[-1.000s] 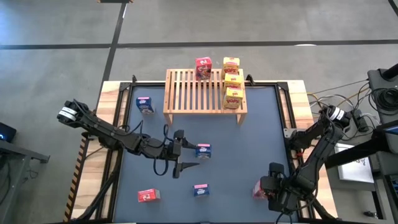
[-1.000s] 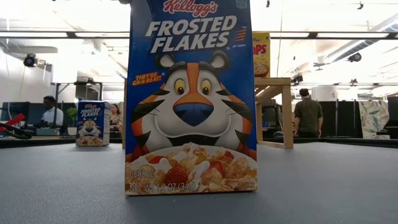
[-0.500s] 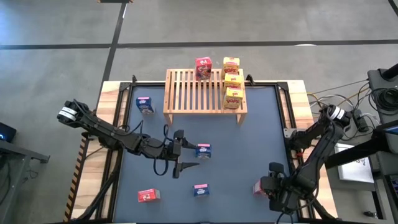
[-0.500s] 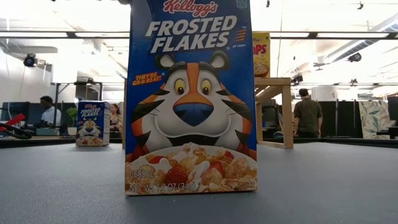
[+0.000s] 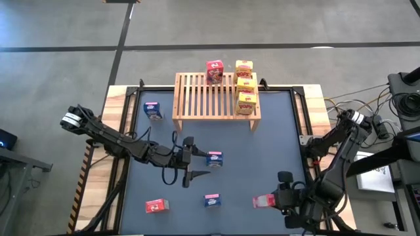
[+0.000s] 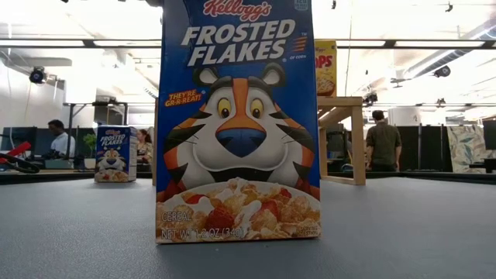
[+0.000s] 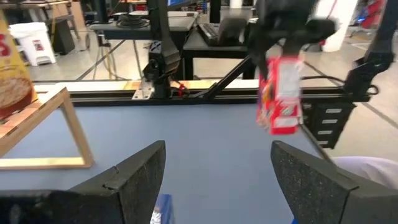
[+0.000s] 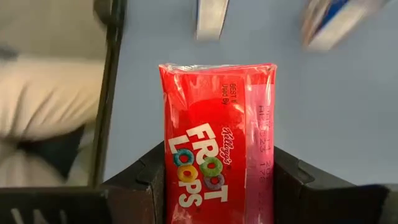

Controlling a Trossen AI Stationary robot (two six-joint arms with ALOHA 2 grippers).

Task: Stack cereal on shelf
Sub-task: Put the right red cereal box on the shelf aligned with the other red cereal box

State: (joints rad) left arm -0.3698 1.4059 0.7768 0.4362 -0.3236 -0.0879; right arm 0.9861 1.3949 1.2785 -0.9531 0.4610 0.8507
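The wooden slatted shelf (image 5: 209, 98) stands at the table's far side. Three yellow boxes (image 5: 246, 85) stand in a row on its right end, and a red box (image 5: 214, 71) stands on its far edge. My right gripper (image 5: 274, 200), near the table's front right, is shut on a red Froot Loops box (image 5: 262, 201). My left gripper (image 5: 199, 164) is open at mid-table, with a blue box (image 5: 214, 158) standing just ahead of its fingers. The blue box also shows low between the fingers in the left wrist view (image 7: 163, 211). My right gripper pinches the red box by its two broad faces (image 8: 171, 186) between its two fingers (image 8: 292, 183), near one end of the box. The rest of the box sticks out past the fingertips. In the left wrist view the box (image 7: 281, 93) hangs below the gripper, slightly tilted and clear of the table.
Three more boxes stand loose on the blue mat: a blue one (image 5: 153, 110) left of the shelf, a red one (image 5: 156, 206) at the front left, and a blue one (image 5: 212, 200) at the front middle. That last blue box (image 6: 236, 116) fills the low view. Black rails edge the mat.
My right gripper has lifted the red box. The box now sticks out farther from under the wrist in the high view.
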